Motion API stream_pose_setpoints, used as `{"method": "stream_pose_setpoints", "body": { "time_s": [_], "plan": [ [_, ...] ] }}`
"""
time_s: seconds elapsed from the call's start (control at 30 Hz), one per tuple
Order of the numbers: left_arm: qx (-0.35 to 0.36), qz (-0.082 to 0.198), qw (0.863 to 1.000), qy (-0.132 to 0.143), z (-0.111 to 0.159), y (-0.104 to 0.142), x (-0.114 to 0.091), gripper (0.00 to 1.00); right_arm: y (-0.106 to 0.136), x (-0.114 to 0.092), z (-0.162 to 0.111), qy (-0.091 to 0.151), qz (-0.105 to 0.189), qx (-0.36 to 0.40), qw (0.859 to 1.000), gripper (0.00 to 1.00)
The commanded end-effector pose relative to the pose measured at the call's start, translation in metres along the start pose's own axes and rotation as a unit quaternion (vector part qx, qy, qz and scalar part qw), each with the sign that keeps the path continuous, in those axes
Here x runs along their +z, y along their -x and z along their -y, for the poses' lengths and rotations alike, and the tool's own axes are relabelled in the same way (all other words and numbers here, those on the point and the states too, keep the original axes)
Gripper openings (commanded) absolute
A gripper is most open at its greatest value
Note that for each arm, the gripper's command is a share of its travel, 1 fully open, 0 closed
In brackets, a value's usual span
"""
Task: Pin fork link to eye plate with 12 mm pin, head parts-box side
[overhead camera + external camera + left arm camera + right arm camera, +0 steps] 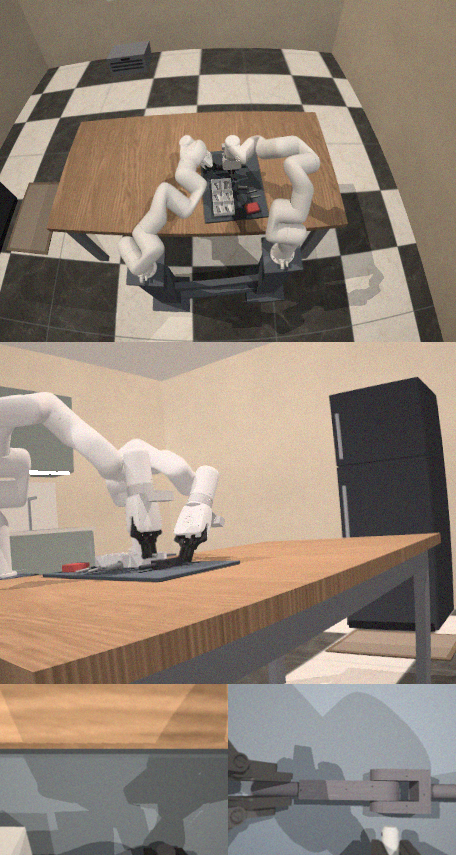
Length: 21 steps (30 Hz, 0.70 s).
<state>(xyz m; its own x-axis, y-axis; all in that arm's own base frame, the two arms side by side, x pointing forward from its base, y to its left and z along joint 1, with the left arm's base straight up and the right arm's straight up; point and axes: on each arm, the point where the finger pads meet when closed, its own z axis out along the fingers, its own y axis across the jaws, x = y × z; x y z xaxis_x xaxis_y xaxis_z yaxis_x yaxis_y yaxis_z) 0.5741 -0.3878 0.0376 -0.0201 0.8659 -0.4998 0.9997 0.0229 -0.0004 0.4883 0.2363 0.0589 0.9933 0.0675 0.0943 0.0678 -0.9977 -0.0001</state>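
Note:
The fork link (425,792) lies over the mat in the right wrist view. Its two cheeks straddle the rounded end of the eye plate (350,790), whose round shank runs left. My left gripper (280,788) (184,559) is shut on this shank, one finger on each side. My right gripper (391,844) (149,554) is shut on the pale pin (390,837), low in the right wrist view. The pin's visible end points at the nearer cheek, with a gap between them in that view. Its head is hidden. No pin shows through the fork.
The parts box (222,214) stands on the dark mat (214,219), on the arm-base side of the grippers. A red block (252,207) and small loose metal parts (254,191) lie beside it. The two grippers are close together.

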Motion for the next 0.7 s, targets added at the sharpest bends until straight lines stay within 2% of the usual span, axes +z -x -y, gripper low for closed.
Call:
{"method": "stream_pose_setpoints", "body": {
  "time_s": [0.0, 0.67],
  "plan": [
    [0.001, 0.001, 1.0, 0.002, -0.001, 0.002, -0.002, 0.0, -0.001, 0.003, 0.001, -0.001, -0.002, 0.0, 1.0, 0.0],
    [0.001, 0.001, 1.0, 0.002, -0.001, 0.002, -0.002, 0.0, 0.0, 0.018, 0.001, -0.001, -0.002, 0.0, 1.0, 0.0]
  ]
}}
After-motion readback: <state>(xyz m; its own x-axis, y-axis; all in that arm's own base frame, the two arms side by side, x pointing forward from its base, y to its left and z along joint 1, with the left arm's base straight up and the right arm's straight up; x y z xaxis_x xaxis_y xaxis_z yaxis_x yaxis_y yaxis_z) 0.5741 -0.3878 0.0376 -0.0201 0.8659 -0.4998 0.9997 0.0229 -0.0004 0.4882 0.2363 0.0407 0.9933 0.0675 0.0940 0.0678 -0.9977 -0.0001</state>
